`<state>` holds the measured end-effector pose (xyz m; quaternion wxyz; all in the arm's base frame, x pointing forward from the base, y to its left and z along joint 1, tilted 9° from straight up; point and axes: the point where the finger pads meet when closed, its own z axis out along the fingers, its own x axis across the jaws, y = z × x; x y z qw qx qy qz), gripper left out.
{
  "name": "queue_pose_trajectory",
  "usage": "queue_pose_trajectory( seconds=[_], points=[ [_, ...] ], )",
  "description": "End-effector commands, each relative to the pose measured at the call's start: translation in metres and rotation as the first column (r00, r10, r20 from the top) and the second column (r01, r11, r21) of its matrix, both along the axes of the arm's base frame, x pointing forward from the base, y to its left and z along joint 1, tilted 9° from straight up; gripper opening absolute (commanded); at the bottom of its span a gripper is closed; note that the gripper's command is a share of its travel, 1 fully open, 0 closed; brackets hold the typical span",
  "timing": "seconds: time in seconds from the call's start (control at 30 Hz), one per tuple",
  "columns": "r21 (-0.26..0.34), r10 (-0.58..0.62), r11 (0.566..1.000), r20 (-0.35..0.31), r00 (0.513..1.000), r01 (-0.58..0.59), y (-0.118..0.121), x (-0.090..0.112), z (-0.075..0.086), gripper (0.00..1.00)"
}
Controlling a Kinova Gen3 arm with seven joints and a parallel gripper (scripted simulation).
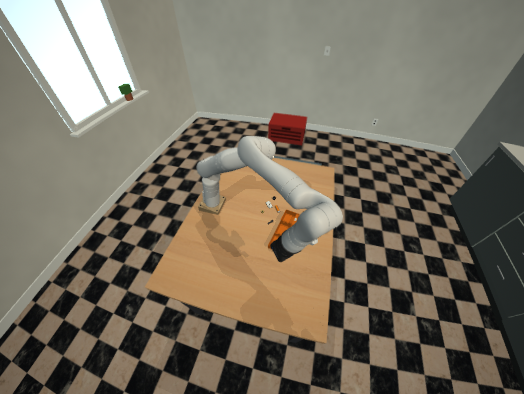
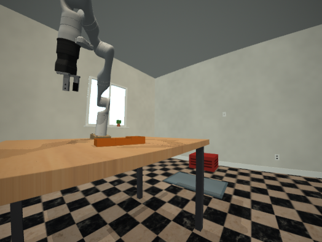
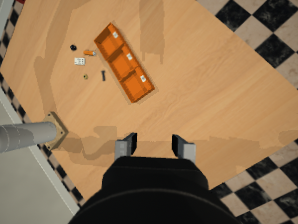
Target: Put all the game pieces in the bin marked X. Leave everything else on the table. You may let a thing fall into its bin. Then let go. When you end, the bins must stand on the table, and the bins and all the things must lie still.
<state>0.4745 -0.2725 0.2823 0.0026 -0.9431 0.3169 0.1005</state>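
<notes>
Gripper [image 3: 154,146], jaws open and empty, hangs high above the orange bin row [image 3: 124,62]; the tiny pieces [image 3: 79,61] beside it risk a mis-grasp.

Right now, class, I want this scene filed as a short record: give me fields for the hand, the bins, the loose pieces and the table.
hand: the hand is open, holds nothing and hangs high above the table
bins: an orange row of three bins, each with a small white label too small to read
loose pieces: a white die, a black disc, a small orange piece, a dark bolt and a small ring, all beside the bins
table: wooden table
</notes>
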Motion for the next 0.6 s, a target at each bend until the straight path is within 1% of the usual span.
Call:
queue_pose_trajectory(
  seconds=[0.0,0.03,0.07,0.13,0.17,0.2,0.23,0.27,0.3,0.33,0.4,0.47,0.53,0.57],
  points=[
    [-0.001,0.000,1.000,0.002,1.000,0.000,0.000,0.000,0.001,1.00],
    [-0.001,0.000,1.000,0.002,1.000,0.000,0.000,0.000,0.001,1.00],
    [-0.002,0.004,1.000,0.002,1.000,-0.004,0.001,0.003,-0.009,0.31],
    [0.000,0.006,1.000,0.002,1.000,-0.006,0.002,0.006,-0.026,0.31],
    [0.000,0.006,1.000,0.002,1.000,-0.006,0.002,0.006,-0.027,0.31],
    [-0.001,0.006,1.000,0.002,1.000,-0.006,0.001,0.006,-0.027,0.31],
    [-0.005,0.062,0.998,0.010,0.998,-0.062,0.008,0.001,-0.024,0.31],
    [0.002,0.108,0.994,0.029,0.994,-0.108,0.015,0.003,-0.020,0.31],
    [0.007,0.136,0.991,0.041,0.990,-0.136,0.020,0.005,-0.016,0.31],
    [0.007,0.136,0.991,0.041,0.990,-0.136,0.020,0.005,-0.016,0.31],
    [0.015,0.231,0.973,0.065,0.971,-0.232,0.036,0.005,-0.014,0.31],
    [0.017,0.254,0.967,0.071,0.965,-0.255,0.041,0.005,-0.014,0.31],
    [0.021,0.345,0.937,0.094,0.934,-0.349,0.058,0.004,-0.012,0.31],
    [0.021,0.345,0.937,0.094,0.934,-0.349,0.058,0.004,-0.012,0.31]
  ],
)
